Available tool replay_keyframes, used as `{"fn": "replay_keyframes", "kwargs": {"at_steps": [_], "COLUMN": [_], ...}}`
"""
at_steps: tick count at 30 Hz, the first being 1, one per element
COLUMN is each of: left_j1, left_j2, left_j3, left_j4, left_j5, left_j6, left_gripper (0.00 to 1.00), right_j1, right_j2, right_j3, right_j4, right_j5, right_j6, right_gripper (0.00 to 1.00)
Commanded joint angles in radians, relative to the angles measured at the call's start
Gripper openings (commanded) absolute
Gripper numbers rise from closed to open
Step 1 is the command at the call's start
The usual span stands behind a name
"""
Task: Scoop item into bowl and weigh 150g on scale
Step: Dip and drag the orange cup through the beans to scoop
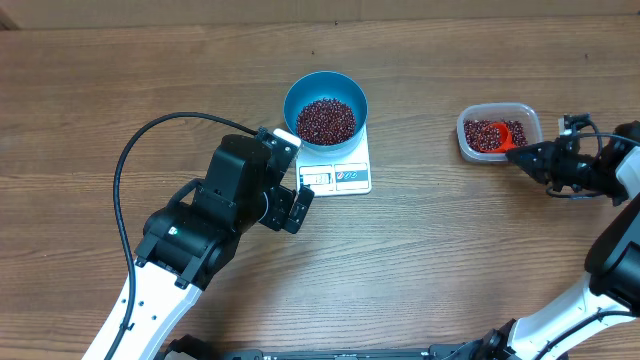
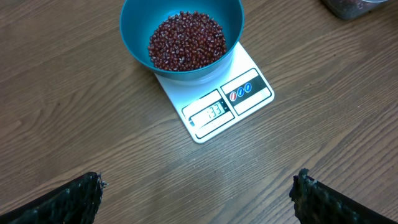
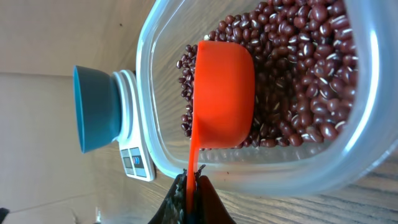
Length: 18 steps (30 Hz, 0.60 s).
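Clamping tight, the R gripper (image 3: pixel 189 182) is pinching the thin handle of an orange scoop (image 3: pixel 224 93). Its jaws are fully closed on it, w/ the handle sticking out between the fingertips. The scoop's cup is lying inside the clear plastic tub (image 3: pixel 149 143), right on top of the beans (image 3: pixel 298 74). The side facing the wrist cam is showing plain orange, so can't tell if anything's in it. The beans are covering the tub's bottom and piling toward the far wall.

Going by the overhead cam, the R gripper is reaching into the tub from about 4 o'clock. The tub is sitting at roughly 3 o'clock from the scale (image 2: pixel 249 93), well apart from it, on the wooden table (image 1: pixel 150 60).

The L gripper (image 2: pixel 199 196) is hanging wide open w/ nothing between its fingers, the two black tips showing at the bottom corners of its own cam. Overhead it's hovering at approx 8 o'clock from the scale, just beside it. It's not touching.

The bowl (image 2: pixel 134 37) is standing upright on the scale's 12 o'clock half, hiding most of the platform. A bean heap (image 2: pixel 186 40) is filling the bottom, well below the rim. The display (image 2: pixel 208 112) is sitting at the scale's 6 o'clock edge and showing what looks like 133, w/ the button panel right next to it.
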<state>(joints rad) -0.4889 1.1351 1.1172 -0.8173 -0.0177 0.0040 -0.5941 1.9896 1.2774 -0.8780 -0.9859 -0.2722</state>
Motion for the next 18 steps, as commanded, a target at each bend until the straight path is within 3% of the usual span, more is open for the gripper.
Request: {"fn": "replay_keyframes", "kwargs": {"at_steps": [1, 18], "left_j1": [0.006, 0.006], "left_j2": [-0.009, -0.01], "left_j3": [0.013, 0.013], "left_j4": [0.002, 0.002], "left_j5": [0.015, 0.015], "left_j6": [0.016, 0.016], "left_gripper": [1.0, 1.0], "right_j1": [-0.011, -0.06], "right_j2": [0.01, 0.01], "right_j3": [-0.008, -0.008], "right_j4": [-0.013, -0.15], "right_j5": [-0.087, -0.259], "right_j6": [-0.066, -0.188], "right_gripper": [0.04, 0.04]}}
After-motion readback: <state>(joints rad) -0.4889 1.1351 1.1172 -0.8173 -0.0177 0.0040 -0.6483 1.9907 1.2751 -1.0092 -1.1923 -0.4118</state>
